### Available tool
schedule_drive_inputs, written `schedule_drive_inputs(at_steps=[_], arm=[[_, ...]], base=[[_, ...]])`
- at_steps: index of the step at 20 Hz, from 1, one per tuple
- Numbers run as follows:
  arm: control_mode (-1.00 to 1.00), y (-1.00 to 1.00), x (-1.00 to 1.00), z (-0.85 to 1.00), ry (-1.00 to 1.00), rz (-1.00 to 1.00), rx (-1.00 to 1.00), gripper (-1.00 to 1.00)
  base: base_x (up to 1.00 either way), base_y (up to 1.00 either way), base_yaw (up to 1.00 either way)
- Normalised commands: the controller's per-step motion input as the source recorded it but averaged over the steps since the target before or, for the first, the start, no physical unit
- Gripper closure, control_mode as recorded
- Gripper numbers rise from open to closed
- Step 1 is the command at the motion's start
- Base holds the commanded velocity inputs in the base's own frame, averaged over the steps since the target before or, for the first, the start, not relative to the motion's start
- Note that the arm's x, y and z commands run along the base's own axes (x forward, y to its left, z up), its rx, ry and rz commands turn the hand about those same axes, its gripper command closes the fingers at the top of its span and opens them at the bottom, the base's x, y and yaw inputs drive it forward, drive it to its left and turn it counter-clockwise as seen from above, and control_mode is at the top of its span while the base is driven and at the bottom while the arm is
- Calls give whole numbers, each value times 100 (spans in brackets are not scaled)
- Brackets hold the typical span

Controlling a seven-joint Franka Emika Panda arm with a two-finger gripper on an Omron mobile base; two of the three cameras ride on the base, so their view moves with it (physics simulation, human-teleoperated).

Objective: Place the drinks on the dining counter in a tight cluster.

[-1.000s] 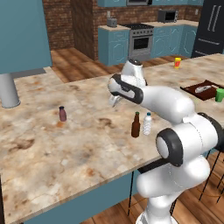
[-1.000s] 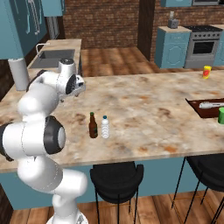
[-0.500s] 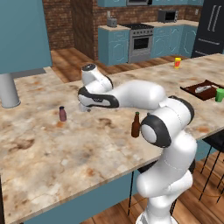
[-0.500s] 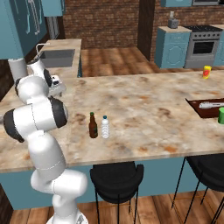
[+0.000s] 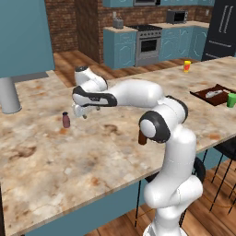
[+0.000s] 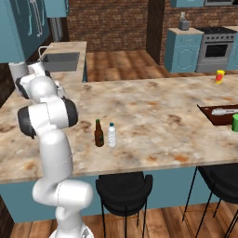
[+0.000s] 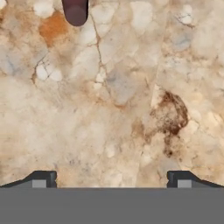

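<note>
While the arm stretches far to its left across the dining counter (image 5: 92,156), each view gives this:

Left base view, gripper: the gripper (image 5: 81,113) hangs well above the stone, fingers pointing down, spread wide, nothing between them.
Left base view, maroon bottle: the maroon bottle (image 5: 66,120) stands upright on the counter, just beside the gripper on its left, apart from it.
Left base view, brown bottle: only a sliver of the brown glass bottle (image 5: 142,138) peeks out from behind the arm's elbow.
Left base view, far end: a green cup (image 5: 231,99) stands by a dark tray (image 5: 206,96), and a small yellow-and-red container (image 5: 187,66) sits near the far edge.

Right base view, bottles: the brown bottle (image 6: 98,134) and the clear water bottle (image 6: 111,135) stand upright, just beside each other, near the front edge.
Right base view, arm: the white arm reaches away to the left end of the counter; I cannot tell the jaws' stance here.

Hand view, fingers: two dark fingertips (image 7: 41,179) sit at opposite sides, fully apart, only bare marbled stone between them.
Hand view, maroon bottle: the maroon bottle shows at the top edge, well clear of the fingers.
</note>
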Motion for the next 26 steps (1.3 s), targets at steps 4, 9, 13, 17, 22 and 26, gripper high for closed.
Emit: schedule_drive_inputs(at_steps=[4,9,13,17,22,26], arm=[[-100,-50,0,-44,5,-1,24,-100],[-100,2,4,-4,5,0,7,-100],[-100,23,7,-4,3,0,0,-100],[-100,24,2,-6,0,0,4,-100],[-100,18,8,0,0,0,4,-100],[-100,18,19,0,0,0,11,-100]], base=[[0,0,0],[0,0,0],[0,0,0],[0,0,0],[0,0,0],[0,0,0]])
